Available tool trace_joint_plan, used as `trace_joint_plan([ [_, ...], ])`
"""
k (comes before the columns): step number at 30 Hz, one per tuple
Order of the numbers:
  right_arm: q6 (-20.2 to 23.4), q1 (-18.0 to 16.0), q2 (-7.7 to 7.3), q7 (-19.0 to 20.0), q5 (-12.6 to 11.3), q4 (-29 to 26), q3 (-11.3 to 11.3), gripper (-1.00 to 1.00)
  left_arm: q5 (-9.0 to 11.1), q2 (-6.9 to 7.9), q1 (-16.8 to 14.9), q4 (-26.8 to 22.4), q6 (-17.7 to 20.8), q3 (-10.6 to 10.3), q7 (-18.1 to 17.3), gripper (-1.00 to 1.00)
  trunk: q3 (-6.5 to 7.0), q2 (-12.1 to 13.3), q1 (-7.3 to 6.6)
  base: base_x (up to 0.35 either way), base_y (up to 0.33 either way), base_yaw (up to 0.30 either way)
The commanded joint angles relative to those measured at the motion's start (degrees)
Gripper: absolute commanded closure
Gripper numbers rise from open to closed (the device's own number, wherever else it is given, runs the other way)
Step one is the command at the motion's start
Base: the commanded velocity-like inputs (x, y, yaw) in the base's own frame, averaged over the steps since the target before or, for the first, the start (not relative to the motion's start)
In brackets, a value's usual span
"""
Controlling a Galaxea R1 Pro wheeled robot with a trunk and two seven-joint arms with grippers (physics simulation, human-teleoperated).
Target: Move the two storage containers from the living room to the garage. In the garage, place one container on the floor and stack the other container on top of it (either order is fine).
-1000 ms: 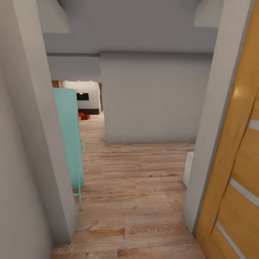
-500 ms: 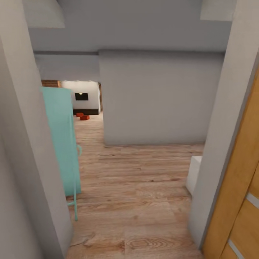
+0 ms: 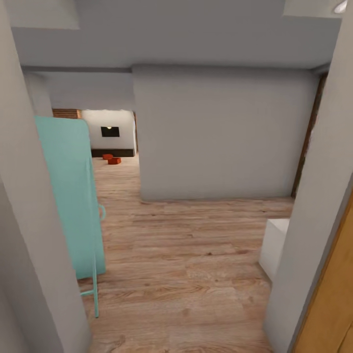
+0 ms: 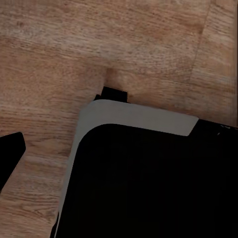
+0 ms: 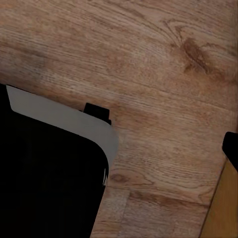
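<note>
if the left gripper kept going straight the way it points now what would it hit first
Probably the wood floor, which lies ahead in the left wrist view. The robot's dark base sits close beside that line; depth is unclear, so it might catch that first.

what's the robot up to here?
Nothing is being handled. The robot stands in a doorway looking down a wood-floored hallway, a turquoise panel at the left. The two storage containers sit far off on the floor of the room beyond. Both wrist views look down at the robot's dark base over the planks.
</note>
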Motion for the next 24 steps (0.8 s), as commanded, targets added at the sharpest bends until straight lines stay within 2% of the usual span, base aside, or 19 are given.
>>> trace_joint_plan([
  [1,-0.3,-0.1,0.00,-0.1,-0.3,0.2,0.5,-1.00,0.6,-0.01,0.0,-0.1,0.2,0.0,0.1,-1.00,-0.06,0.0,0.04,0.323,0.000,0.000],
  [24,-0.4,-0.1,0.23,0.0,-0.3,0.2,0.4,-1.00,0.6,0.05,0.0,-0.2,0.2,0.0,0.1,-1.00,-0.06,0.0,0.04,0.323,0.000,0.000],
])
